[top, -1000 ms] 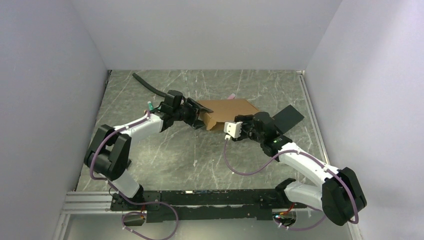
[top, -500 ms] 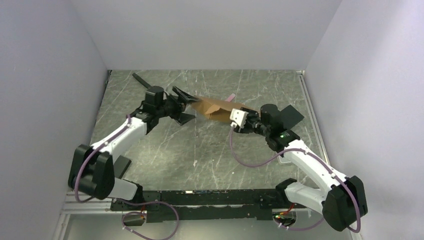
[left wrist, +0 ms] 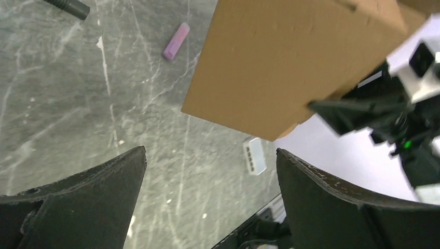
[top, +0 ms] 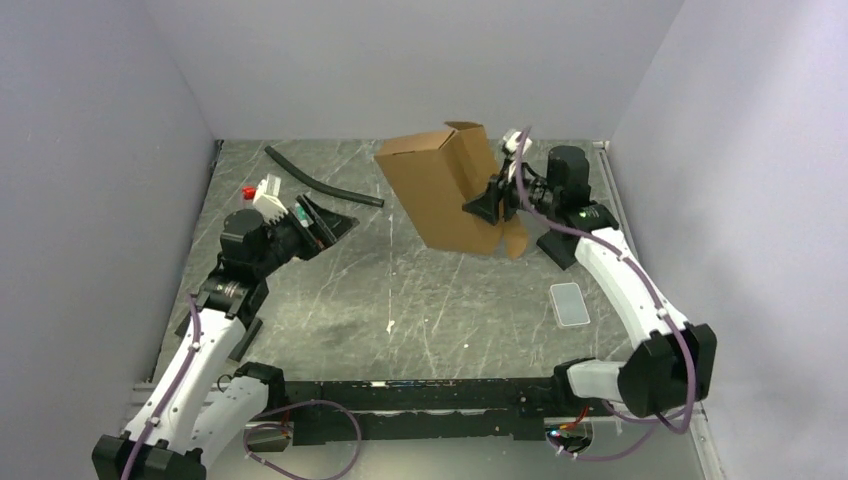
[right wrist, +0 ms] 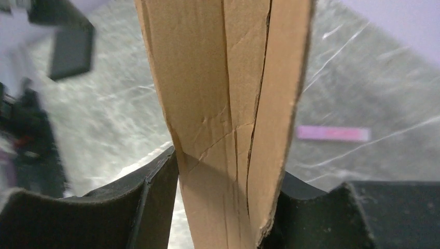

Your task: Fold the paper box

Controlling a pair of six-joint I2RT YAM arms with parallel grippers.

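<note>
Right gripper (top: 488, 207) is clamped on the box (top: 440, 190). Its two fingers (right wrist: 153, 199) press from either side on a stack of cardboard layers at one edge, and the wrist view shows creases and an open seam running down between those layers. Box position: raised over the far right part of the table (top: 400, 300) and tilted, with one broad plain face turned toward the overhead camera and its upper corner near the back wall. A short flap (top: 516, 238) hangs from the lower right edge, just beside the right arm; whether it touches the table cannot be told. Left gripper (top: 325, 222) is over the left part of the table, well apart from the box, with its jaws spread wide and nothing between them. Its wrist camera looks past both fingers (left wrist: 88, 197) at the box's broad face, with the right gripper beyond it. Other items on the table are as follows. A black hose (top: 322, 187) lies along the far left. A small pink piece (left wrist: 176, 41) lies flat near the box. A translucent grey lid (top: 570, 303) lies flat on the near right, just beside the right arm. A black pad (top: 558, 248) shows partly under the right arm, near the hanging flap.
</note>
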